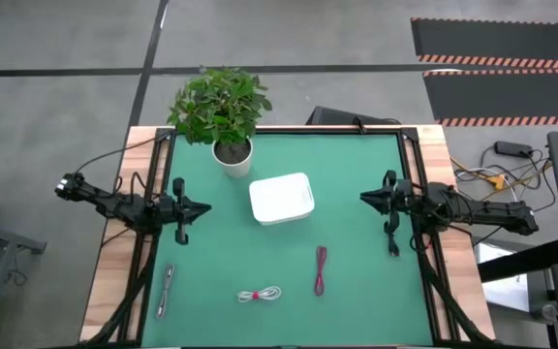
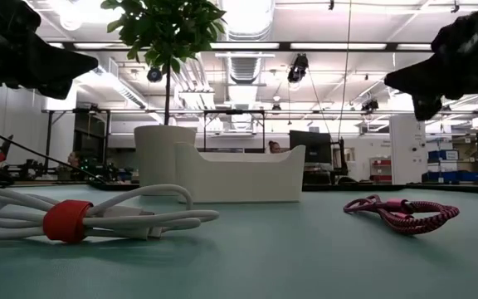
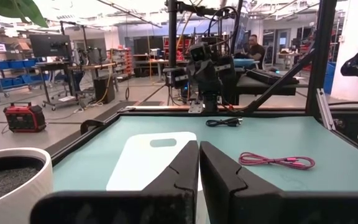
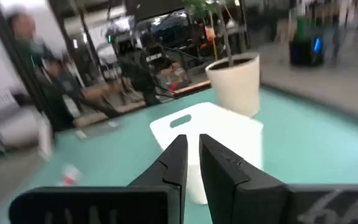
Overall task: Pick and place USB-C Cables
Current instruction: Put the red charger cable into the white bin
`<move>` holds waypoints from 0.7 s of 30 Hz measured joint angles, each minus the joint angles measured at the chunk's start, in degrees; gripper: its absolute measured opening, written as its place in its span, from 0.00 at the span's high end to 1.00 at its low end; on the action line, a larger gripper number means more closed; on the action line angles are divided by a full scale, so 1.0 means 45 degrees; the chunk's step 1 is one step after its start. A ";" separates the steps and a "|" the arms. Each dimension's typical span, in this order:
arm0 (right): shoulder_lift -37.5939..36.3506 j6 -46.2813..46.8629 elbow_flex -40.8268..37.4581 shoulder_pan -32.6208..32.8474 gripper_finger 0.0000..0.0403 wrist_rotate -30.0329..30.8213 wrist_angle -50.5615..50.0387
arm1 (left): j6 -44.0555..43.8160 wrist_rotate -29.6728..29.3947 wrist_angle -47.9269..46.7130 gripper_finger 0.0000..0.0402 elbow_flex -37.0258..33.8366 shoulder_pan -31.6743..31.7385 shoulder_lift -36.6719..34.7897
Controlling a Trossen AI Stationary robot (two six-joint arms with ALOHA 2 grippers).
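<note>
Left gripper (image 1: 206,206): hung over the left side of the green mat (image 1: 356,291), fingers pinched together with nothing between them, as the left wrist view showed pretty clearly.

Right gripper (image 1: 364,198): over the right side of the mat, aimed at the white bin (image 1: 281,198). Fingers nearly closed, just a sliver of gap, and empty. The right wrist view was smeared, so not much else was readable there.

Dark red cable (image 1: 320,269): lay on the mat near the front, right of centre, well apart from both grippers.

White cable (image 1: 261,294): front centre, bundled with a red tie; the low view cut off its left end.

Silver-grey cable (image 1: 165,289): front left, right by the mat's edge, thin and hard to make out from above.

Potted plant (image 1: 223,116): stood behind the bin, just beside it.
</note>
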 joint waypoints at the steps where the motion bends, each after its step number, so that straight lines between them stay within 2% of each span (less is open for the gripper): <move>1: 0.0004 0.1014 0.0001 0.0000 0.92 0.0000 0.0012 | 0.0000 -0.0007 0.0085 1.00 -0.0005 0.0000 0.0005; 4: 0.0002 0.2934 0.0000 0.0000 0.92 0.0005 0.0138 | 0.0000 -0.0009 0.0158 1.00 0.0000 0.0001 -0.0031; 11: 0.0004 0.3721 0.0004 0.0000 0.92 0.0000 0.0174 | -0.0164 0.0037 0.0322 1.00 -0.0005 0.0000 -0.0029; 15: 0.0007 0.3929 0.0002 0.0023 0.92 -0.0099 0.0391 | -0.2152 0.0111 0.0835 1.00 0.0000 0.0005 -0.0034; 21: 0.0366 0.3086 -0.0001 0.0331 0.92 -0.0330 0.2853 | -0.3706 0.0132 0.1476 1.00 -0.0005 0.0005 -0.0031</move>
